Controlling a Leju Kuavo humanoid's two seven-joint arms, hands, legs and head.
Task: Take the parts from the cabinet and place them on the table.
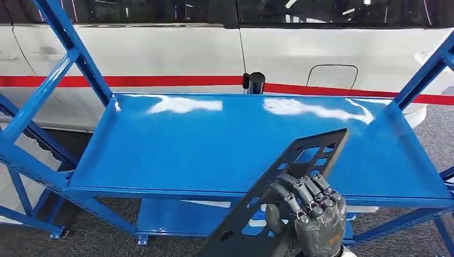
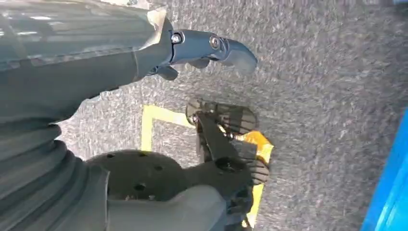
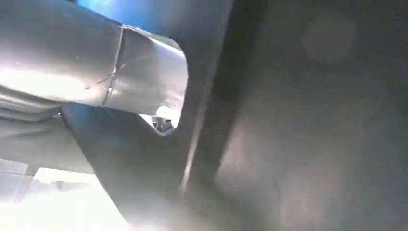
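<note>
The right hand grips a flat black plate slantwise, its far end raised over the blue table, seemingly to set it down there, while the left hand hangs empty above the floor, fingers loosely apart.

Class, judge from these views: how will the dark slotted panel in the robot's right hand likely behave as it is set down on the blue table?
The dark slotted panel probably stays stiff: it juts straight beyond the right hand. Its cut-outs suggest modest weight. Flat, it should not roll, though it may slide on the glossy blue table.
</note>
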